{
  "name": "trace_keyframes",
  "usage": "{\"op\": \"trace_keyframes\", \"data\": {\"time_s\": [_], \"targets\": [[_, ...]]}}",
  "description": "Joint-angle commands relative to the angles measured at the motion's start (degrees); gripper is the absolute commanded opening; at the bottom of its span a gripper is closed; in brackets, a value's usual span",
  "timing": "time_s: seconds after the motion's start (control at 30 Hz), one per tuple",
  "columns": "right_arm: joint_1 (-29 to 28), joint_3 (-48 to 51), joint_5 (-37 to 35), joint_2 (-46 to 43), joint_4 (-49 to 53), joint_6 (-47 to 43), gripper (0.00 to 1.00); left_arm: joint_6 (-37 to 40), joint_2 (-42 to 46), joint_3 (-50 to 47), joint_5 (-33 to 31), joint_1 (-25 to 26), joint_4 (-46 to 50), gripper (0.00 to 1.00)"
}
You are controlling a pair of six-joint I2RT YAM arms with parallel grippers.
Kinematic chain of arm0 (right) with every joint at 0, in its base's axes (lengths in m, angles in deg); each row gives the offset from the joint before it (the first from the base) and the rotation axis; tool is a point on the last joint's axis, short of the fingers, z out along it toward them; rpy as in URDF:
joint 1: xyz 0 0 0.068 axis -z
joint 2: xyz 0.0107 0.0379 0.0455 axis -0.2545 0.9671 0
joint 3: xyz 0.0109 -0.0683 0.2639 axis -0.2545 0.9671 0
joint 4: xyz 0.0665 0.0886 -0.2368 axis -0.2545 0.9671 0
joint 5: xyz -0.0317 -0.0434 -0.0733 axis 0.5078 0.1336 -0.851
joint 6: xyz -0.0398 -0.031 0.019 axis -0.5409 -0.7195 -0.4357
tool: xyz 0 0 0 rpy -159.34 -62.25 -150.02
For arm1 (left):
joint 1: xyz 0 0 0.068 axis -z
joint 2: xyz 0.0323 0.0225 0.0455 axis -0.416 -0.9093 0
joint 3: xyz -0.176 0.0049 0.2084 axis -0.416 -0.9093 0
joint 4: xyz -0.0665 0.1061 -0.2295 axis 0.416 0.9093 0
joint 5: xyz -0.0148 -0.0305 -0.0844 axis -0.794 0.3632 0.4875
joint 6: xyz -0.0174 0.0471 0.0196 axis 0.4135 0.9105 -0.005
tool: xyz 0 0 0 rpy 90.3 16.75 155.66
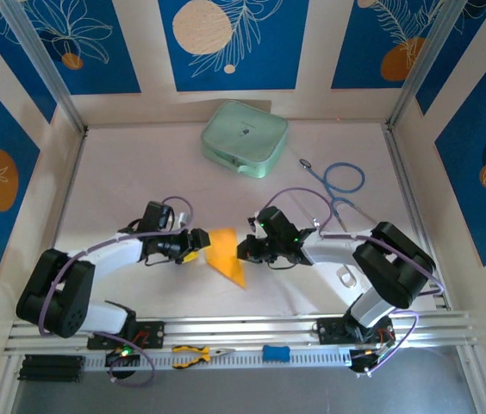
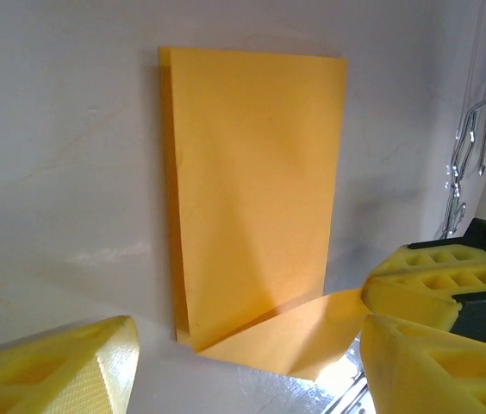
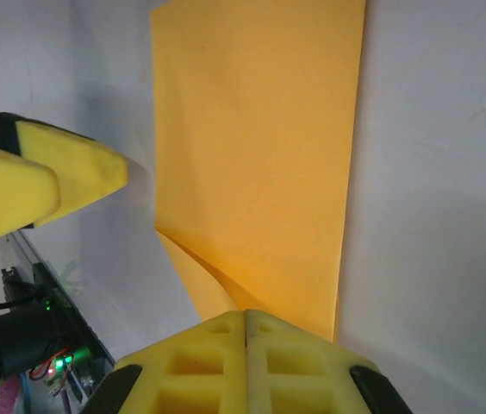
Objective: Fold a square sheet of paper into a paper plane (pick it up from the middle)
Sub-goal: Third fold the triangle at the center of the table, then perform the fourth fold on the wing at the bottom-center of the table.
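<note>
The paper (image 1: 226, 261) lies flat on the table (image 2: 71, 129) between the two grippers, already doubled into a long strip: in the left wrist view its two layers (image 2: 252, 190) show along one long edge. The step in hand looks like the first nose fold. The corner of the strip nearest the fingers is turned up off the table as a slanted flap. The right gripper (image 3: 245, 323) is clenched, pads meeting with no gap, and the paper (image 3: 256, 155) runs straight out from its fingertips. Seen from the left wrist, the flap's tip ends at those pinched tips (image 2: 372, 293), so the right gripper appears to have that corner nipped. The left gripper (image 2: 245, 326) is released, its fingers wide apart to either side of the strip's near end and holding nothing. From above, it (image 1: 196, 244) sits just beside the paper's edge, facing the right gripper (image 1: 245, 250) across it. The next move likely calls for the right gripper to carry the corner over until its edge lines up with the strip's long edge. The left fingers would come down on the strip just ahead of their tips to stop it sliding. The flap then wants pressing flat along the slant before the pinch lets go, and a thin sheet may skate or buckle if pulled unpinned.
</note>
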Motion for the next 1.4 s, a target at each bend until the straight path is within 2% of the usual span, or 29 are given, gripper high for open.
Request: {"op": "trace_keyframes", "data": {"time_s": [0.0, 0.13, 0.63, 0.8, 1.03, 1.07, 1.13, 1.27, 1.33, 1.37], "targets": [[0.7, 1.21, 2.84, -2.15, -2.82, -0.73, 0.06, 0.61, -1.64, 1.71, 2.29, -0.76, -0.99, 0.68], [1.0, 3.11, 2.72, -2.86, -6.5, 0.28, 0.06, 0.67, -2.92, 2.17, 2.37, -0.76, -1.66, 0.62], [3.5, 6.81, 3.42, -6.41, -6.56, 0.01, 0.06, -5.74, -9.14, 1.67, 7.61, -0.49, -14.51, 0.33], [3.87, 7.02, 3.96, -6.55, -6.04, -0.13, 0.06, -7.99, -10.93, 1.51, 8.49, -0.23, -18.49, 0.31], [4.09, 6.43, 2.86, -7.49, -1.77, -1.19, 0.09, -11.86, -12.25, -0.6, 9.99, -0.13, -24.76, 0.1], [3.82, 6.32, 2.04, -8.26, -0.32, -1.29, 0.13, -12.25, -12.05, -0.94, 9.87, -0.06, -25.1, 0.09], [2.8, 6.32, -1.13, -10.99, 2.86, -1.23, 0.34, -13.22, -11.35, -1.63, 9.5, 0.12, -25.81, 0.06], [0.43, 6.12, -6.82, -16.74, 8.7, -1.9, 0.53, -14.87, -9.03, -3.13, 7.29, 0.97, -25.97, 0.01], [-1.08, 5.71, -9.99, -18.74, 12.08, -2.64, 0.67, -15.5, -7.31, -4.24, 5.54, 1.17, -25.57, 0.0], [-1.75, 5.44, -11.01, -19.31, 13.08, -3.18, 0.67, -15.58, -6.72, -4.39, 5.14, 1.26, -25.24, 0.0]]}}
